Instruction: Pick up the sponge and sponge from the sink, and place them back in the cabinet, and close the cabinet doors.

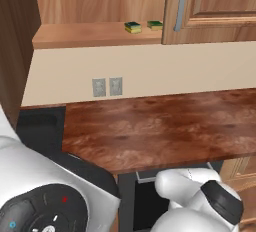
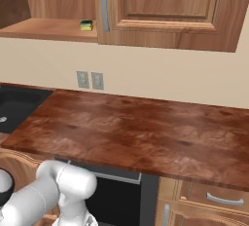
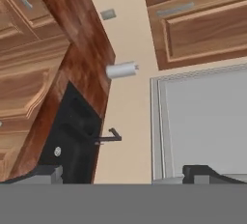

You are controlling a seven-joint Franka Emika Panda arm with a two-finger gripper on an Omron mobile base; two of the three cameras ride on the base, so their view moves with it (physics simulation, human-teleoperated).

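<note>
Both sponges (image 1: 133,27) on cabinet (image 1: 95,33) shelf, well apart from gripper (image 3: 123,172); jaws wide, empty

White arm (image 1: 200,201), glossy rounded shells, links thick and tubular. One joint capped by a dark grey-black band, seen in the left base view at lower right. Wrist housing (image 1: 45,196) at lower left of that view: white casing over a dark grey round panel with a small red mark and a small blue one (too small to read either). Right base view: white elbow (image 2: 68,181), smooth, with a dark patch at the frame's left edge. Finger tips (image 3: 202,172) dark, blocky.
</note>
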